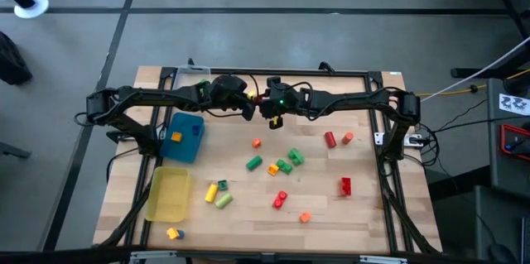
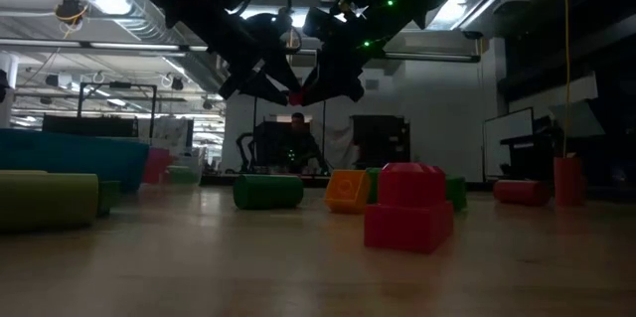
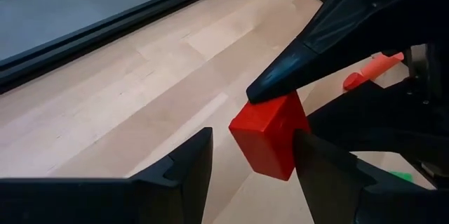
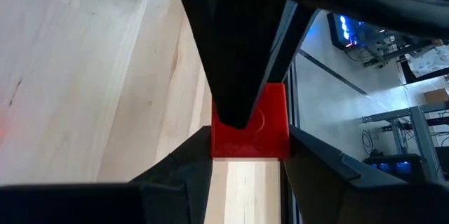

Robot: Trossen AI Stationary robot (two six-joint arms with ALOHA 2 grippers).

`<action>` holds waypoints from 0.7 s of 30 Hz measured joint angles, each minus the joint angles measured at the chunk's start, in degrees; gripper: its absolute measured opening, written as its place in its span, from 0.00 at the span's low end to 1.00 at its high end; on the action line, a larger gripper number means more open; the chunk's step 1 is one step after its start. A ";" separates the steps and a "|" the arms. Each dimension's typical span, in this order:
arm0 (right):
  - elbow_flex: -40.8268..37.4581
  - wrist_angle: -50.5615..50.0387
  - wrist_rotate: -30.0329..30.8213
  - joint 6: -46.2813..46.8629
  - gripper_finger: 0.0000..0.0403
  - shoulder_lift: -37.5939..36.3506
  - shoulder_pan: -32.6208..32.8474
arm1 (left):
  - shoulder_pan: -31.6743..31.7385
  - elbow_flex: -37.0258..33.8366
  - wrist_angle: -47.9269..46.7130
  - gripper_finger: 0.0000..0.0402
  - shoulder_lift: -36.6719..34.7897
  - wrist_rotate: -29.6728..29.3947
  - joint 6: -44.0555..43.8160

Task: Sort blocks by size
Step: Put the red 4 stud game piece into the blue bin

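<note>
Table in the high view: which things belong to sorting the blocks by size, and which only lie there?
Job:
red block, held up between left gripper and right gripper
loose blocks on the table, e.g. green cylinder, red brick

Lying about:
blue tray
yellow tray

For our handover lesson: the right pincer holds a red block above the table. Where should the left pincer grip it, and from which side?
Grip the red block on the two flat faces the right pincer leaves bare. Come from the end opposite that pincer: the open left pincer sits astride those parallel faces, so closing there should hold squarely.
</note>
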 joint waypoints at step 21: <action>0.00 1.54 -0.19 -1.13 0.40 -0.02 -0.02 | 4.69 0.00 -6.74 0.45 -9.76 13.05 -1.25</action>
